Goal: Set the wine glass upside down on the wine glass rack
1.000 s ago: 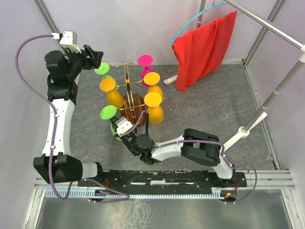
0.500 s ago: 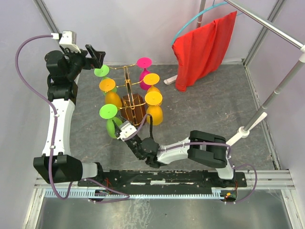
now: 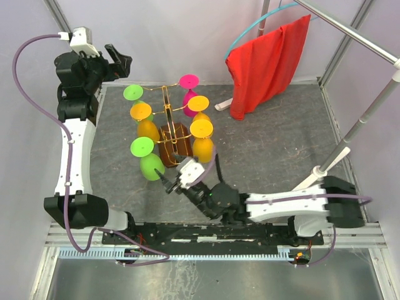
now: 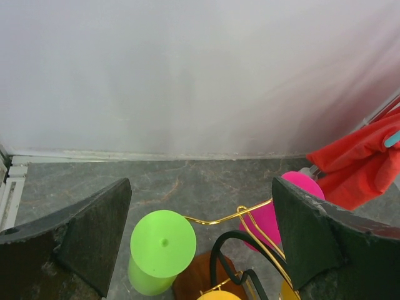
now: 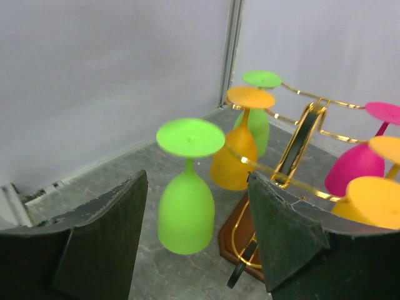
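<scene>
The wine glass rack stands mid-table, its brown base under gold wire arms. Several glasses hang on it upside down. A green wine glass hangs on the near left arm. My right gripper is open just in front of it, holding nothing. In the right wrist view that wine glass hangs free beyond the spread fingers of the right gripper, beside the rack's base. My left gripper is open, high at the back left. Its wrist view looks down on the far green glass between its wide fingers.
Orange glasses and a pink one fill the other arms. A red cloth hangs from a hoop at the back right. A white pole stand slants along the right side. Walls close the back and left.
My right gripper has opened and drawn back toward the near edge, leaving the near green glass hanging on the rack. My left gripper has opened wide and pulled up and left, away from the far green glass.
</scene>
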Robot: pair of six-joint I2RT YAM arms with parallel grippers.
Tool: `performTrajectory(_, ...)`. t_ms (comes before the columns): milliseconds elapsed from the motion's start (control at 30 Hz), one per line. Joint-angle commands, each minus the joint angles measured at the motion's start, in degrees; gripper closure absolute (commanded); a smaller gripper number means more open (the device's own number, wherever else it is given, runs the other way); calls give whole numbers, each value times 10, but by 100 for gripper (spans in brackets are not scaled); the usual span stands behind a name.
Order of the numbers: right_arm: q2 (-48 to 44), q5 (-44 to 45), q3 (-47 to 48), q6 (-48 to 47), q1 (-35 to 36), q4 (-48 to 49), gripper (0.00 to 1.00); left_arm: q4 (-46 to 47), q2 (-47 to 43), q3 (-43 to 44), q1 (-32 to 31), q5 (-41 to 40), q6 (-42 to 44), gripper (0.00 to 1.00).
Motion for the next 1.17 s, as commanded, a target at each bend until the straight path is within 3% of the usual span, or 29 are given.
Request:
performTrajectory(0, -107, -9, 84, 122, 0, -299, 28, -31, 3, 40, 2, -19, -34, 1)
performTrajectory(200, -109, 34, 271, 111, -30, -568, 24, -46, -4, 44, 2, -49, -34, 1)
performTrajectory(400, -84, -70, 382, 162, -172, -719, 24, -43, -13, 33, 2, -58, -20, 1)
performTrajectory(633, -59, -159, 423, 163, -349, -764, 23, -50, -15, 41, 2, -86, -8, 1)
performTrajectory(800, -55, -220, 401, 202, -459, -760, 22, -58, -13, 45, 2, -114, -6, 1)
performTrajectory(933, -63, -249, 379, 224, -510, -747, 22, -60, -6, 45, 2, -118, -7, 1)
performTrajectory(1133, -73, -254, 363, 225, -531, -749, 22, -64, 7, 48, 2, -125, -15, 1)
